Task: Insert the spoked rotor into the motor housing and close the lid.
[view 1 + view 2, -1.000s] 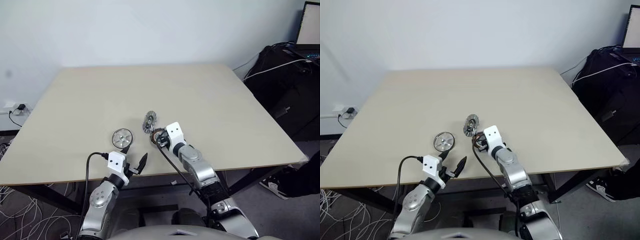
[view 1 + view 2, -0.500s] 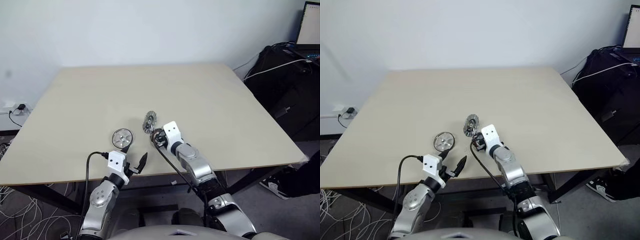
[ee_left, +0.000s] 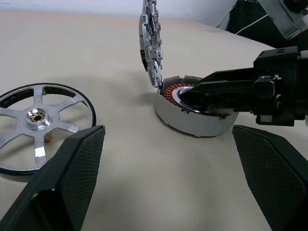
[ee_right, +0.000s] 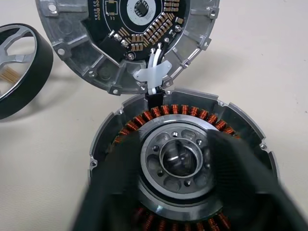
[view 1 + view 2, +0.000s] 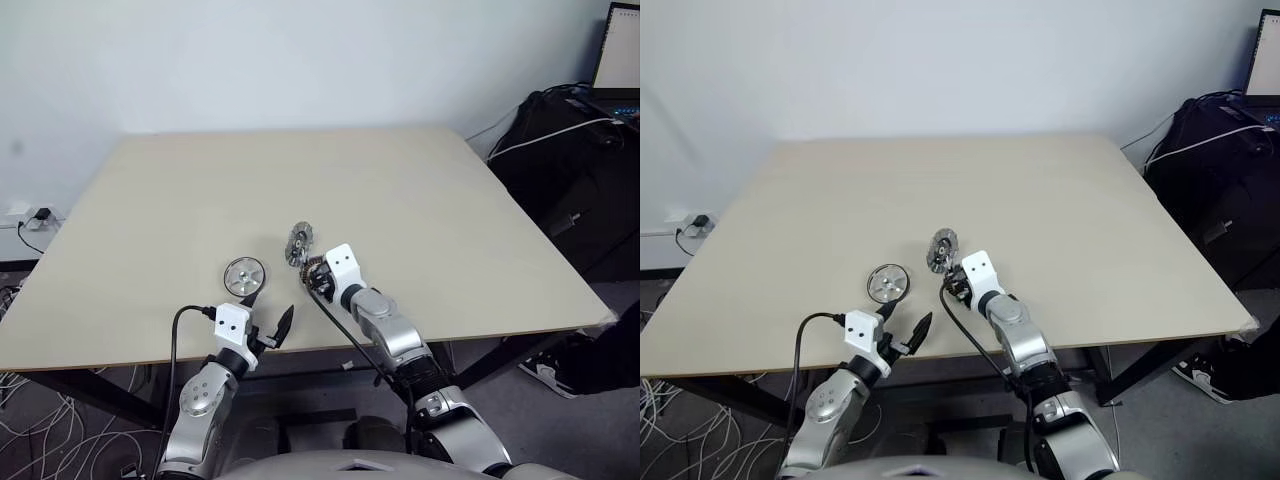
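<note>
The spoked rotor (image 5: 245,274) lies flat on the table, a silver wheel with a dark rim, just ahead of my left gripper (image 5: 268,312). That gripper is open and holds nothing. To the rotor's right sits the motor housing (image 3: 195,115), its copper winding ring around a silver centre (image 4: 180,159). Its round lid (image 5: 298,243) stands upright at the far edge, with a circuit board on its inner face (image 4: 139,19). My right gripper (image 4: 175,159) hovers right over the housing. Its fingers (image 4: 240,183) are spread either side of the hub, with nothing between them.
The tan table (image 5: 400,190) stretches far ahead and to both sides, its near edge under my wrists. Black bags and cables (image 5: 570,160) crowd the floor at the right. More cables and a wall socket (image 5: 35,215) are at the left.
My right forearm has shifted slightly left, towards the lid. The rotor, housing, lid and left gripper stay where they were.
</note>
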You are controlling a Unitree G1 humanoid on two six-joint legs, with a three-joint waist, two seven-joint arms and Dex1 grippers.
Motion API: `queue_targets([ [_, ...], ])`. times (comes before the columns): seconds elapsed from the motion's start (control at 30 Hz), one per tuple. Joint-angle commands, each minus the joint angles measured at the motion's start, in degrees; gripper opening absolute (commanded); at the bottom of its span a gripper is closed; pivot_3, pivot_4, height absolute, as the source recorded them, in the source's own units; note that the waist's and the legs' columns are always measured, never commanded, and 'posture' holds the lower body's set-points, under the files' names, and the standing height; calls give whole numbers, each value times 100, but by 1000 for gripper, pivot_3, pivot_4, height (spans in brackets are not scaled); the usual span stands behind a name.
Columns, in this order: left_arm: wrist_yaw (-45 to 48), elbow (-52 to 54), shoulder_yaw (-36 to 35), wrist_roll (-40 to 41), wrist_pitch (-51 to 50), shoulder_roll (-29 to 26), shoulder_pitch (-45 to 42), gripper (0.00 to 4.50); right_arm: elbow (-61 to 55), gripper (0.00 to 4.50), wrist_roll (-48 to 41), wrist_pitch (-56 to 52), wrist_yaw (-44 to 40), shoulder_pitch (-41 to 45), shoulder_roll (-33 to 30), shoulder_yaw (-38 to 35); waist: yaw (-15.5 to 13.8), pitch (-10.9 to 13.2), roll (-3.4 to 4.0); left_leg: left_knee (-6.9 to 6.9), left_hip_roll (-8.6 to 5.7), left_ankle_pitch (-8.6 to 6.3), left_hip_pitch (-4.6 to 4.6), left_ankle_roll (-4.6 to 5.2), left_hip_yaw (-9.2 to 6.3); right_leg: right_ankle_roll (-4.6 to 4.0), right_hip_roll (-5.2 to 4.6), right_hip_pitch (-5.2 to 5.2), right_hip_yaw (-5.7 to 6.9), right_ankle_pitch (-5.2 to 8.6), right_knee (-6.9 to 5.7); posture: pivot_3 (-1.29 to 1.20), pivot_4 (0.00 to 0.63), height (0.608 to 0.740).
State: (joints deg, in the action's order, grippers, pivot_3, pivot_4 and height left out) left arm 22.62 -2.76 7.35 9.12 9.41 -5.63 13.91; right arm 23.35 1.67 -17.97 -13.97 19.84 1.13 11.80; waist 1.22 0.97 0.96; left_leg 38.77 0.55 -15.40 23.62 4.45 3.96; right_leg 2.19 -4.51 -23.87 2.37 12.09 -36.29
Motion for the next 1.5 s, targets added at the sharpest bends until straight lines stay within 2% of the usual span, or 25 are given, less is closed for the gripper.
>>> queue_targets([
  [0.03, 30, 165, 8, 15, 138, 26, -90, 4500, -441, 3267, -173, 198, -164, 23, 27, -90, -1, 0, 0, -1, 0, 0, 0, 0, 0, 0, 0, 0, 0, 0, 1, 0, 0, 740],
  [0.13, 40, 133, -4, 23, 148, 22, -96, 4500, -874, 3267, -354, 180, -306, -63, 51, -133, -2, 1, 0, -5, 0, 0, 1, 0, 0, 0, 0, -1, 0, 0, 4, 0, 0, 740],
  [0.23, 57, 95, 1, 21, 159, 21, -110, 4500, -1147, 2681, -435, 41, -318, -102, 69, -136, -2, 0, 0, -8, 0, 0, 3, 0, 0, 0, 0, -4, 0, 0, 6, 0, 0, 740],
  [0.5, 85, 16, -2, 13, 193, 32, -135, 4500, -1152, 96, -331, -177, -163, -73, 115, -40, -4, 0, 0, -14, -1, 0, 3, 0, 0, -1, 0, -3, 1, 0, 13, 0, 0, 740],
  [0.8, 49, 62, -20, 17, 207, 29, -97, 4500, -859, 42, -89, -379, 271, 98, 80, -86, -5, 0, 0, -18, -1, 0, 3, -1, 0, -2, -1, -3, 1, -1, 16, 0, 0, 740],
  [1.5, 33, 70, -6, 7, 199, 35, -121, 4500, -638, 42, 46, -708, 534, 188, 58, -150, -1, 0, 0, -21, -3, 1, 1, 0, 1, -2, 5, 0, 3, 0, 19, 0, 0, 740],
])
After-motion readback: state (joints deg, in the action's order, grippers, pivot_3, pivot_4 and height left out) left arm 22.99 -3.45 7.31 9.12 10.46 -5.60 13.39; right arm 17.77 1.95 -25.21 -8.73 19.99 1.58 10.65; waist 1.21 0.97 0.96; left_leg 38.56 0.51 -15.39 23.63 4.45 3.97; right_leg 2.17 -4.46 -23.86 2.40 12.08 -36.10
